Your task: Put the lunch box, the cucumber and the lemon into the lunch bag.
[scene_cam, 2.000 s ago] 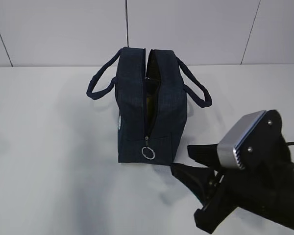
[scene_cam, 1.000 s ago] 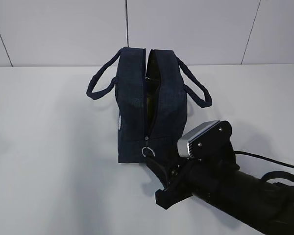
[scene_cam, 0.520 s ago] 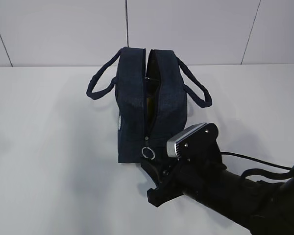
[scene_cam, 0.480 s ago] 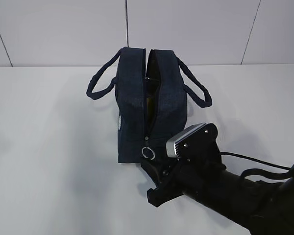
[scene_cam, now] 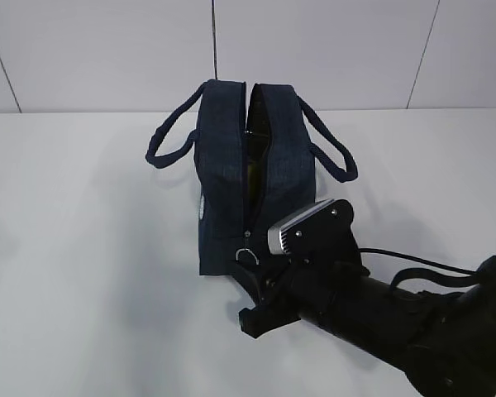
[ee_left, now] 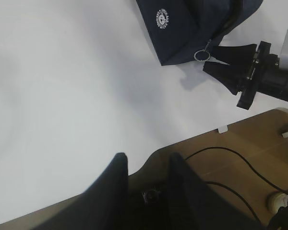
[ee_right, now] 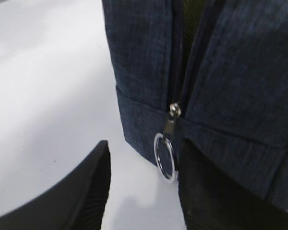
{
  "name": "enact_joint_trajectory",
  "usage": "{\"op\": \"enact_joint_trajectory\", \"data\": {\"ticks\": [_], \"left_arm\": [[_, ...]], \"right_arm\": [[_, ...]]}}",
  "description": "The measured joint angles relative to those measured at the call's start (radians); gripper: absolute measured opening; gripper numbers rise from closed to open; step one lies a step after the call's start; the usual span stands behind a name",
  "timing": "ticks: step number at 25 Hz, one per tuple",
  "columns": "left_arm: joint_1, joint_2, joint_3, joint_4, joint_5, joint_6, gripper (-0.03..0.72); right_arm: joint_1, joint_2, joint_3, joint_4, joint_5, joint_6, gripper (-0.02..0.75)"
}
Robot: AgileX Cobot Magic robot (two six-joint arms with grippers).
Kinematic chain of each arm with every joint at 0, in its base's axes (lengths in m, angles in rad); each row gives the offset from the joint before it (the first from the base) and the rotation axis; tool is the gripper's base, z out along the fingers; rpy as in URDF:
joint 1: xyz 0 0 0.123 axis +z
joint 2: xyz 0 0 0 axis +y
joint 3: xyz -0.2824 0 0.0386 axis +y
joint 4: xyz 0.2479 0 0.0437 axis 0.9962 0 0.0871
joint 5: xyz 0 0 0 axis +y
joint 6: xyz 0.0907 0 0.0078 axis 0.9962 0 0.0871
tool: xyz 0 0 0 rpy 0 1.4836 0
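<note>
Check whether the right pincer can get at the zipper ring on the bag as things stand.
Probably yes. The right pincer stands open with the zipper ring hanging between its fingers, close against one of them, at the bag's end. Nothing lies between them.

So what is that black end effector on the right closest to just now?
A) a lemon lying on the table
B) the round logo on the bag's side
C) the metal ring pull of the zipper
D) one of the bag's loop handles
C: the right end effector stands open with the ring pull hanging between its fingers, at the lunch bag's near end.
</note>
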Motion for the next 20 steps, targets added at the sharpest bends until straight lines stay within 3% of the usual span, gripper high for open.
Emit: {"op": "enact_joint_trajectory", "data": {"ticks": [6, 20], "left_arm": [[0.0, 0.0, 0.0, 0.0, 0.0, 0.0, 0.186], [0.0, 0.0, 0.0, -0.006, 0.0, 0.0, 0.186]], "right_arm": [[0.0, 0.0, -0.001, 0.062, 0.019, 0.0, 0.347], [0.0, 0.0, -0.012, 0.069, 0.064, 0.0, 0.347]]}}
